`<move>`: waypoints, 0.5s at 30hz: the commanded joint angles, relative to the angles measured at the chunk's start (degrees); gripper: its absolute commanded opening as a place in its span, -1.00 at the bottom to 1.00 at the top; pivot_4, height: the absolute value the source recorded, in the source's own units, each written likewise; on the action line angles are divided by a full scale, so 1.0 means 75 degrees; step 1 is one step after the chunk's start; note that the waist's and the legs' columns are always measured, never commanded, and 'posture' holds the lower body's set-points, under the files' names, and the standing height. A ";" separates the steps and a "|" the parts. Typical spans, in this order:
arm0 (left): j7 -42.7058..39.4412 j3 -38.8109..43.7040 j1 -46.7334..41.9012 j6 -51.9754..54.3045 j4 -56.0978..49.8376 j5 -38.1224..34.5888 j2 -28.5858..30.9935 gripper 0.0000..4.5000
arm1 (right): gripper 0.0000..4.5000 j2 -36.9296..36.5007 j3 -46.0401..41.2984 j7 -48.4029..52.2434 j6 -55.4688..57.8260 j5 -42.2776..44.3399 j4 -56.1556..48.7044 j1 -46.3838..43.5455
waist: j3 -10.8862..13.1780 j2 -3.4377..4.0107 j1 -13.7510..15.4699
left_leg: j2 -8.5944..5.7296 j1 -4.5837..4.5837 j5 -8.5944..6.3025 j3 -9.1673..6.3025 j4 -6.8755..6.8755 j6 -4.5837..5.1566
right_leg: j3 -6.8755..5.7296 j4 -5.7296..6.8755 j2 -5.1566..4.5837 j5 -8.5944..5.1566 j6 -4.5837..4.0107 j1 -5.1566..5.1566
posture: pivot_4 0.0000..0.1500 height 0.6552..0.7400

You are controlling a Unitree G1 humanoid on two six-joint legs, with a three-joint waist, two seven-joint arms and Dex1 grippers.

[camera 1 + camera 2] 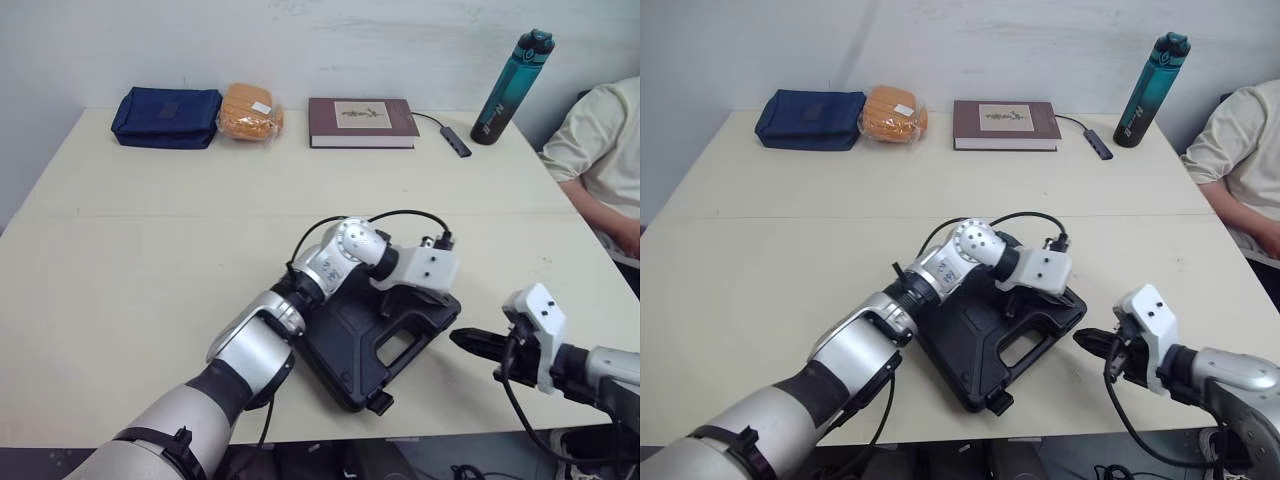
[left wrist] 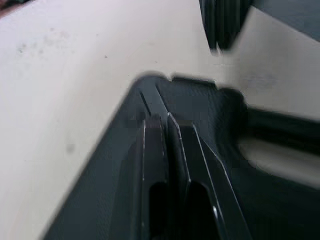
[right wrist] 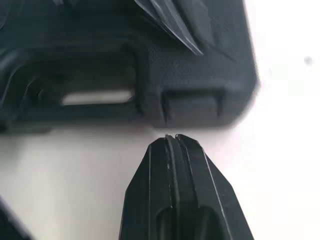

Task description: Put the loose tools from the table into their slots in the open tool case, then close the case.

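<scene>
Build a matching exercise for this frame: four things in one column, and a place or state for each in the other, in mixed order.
Things:
1. tool case
2. left gripper
3. right gripper
4. water bottle

Places and states:
A. standing at the far right corner of the table
B. shut, over the case lid
C. lid closed, near the table's front edge
D. shut, just off the case's handle side

Pairs: 1-C, 2-B, 3-D, 4-A

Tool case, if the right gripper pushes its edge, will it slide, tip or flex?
Likely stiff: the case looks like hard moulded plastic. Lying flat on the table, it should slide rather than tip. If the left gripper comes to rest on it, it may pivot instead.
</scene>
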 commanded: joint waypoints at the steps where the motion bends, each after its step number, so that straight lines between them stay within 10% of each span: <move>1: -0.1312 0.0138 0.0485 0.1093 -0.1278 -0.0695 0.0704 -0.94 | -1.00 -0.0054 -0.0930 0.0524 -0.0235 0.0366 -0.0643 0.0513 | 0.0009 0.0013 0.0003 | -0.0001 0.0002 0.0008 0.0000 -0.0001 -0.0015 | 0.0003 0.0004 0.0000 0.0000 -0.0001 -0.0002 | 1.00 1.00; 10: -0.2674 0.0003 0.1618 0.3662 -0.5426 -0.3451 0.2928 -0.94 | -1.00 0.0422 -0.0660 0.0586 -0.0285 0.1091 -0.2040 0.1814 | 0.0065 0.0075 0.0078 | -0.0003 -0.0021 0.0010 -0.0009 0.0008 -0.0020 | 0.0005 0.0007 -0.0015 0.0002 0.0004 -0.0015 | 1.00 1.00; 15: -0.2494 -0.0509 0.2047 0.3572 -0.5956 -0.3346 0.3109 -0.94 | -1.00 0.0631 0.0633 -0.0136 -0.0312 0.0717 -0.2233 0.1672 | 0.0067 0.0084 0.0152 | -0.0010 -0.0017 0.0010 -0.0009 0.0024 -0.0018 | 0.0006 0.0006 -0.0022 0.0002 0.0006 -0.0014 | 1.00 1.00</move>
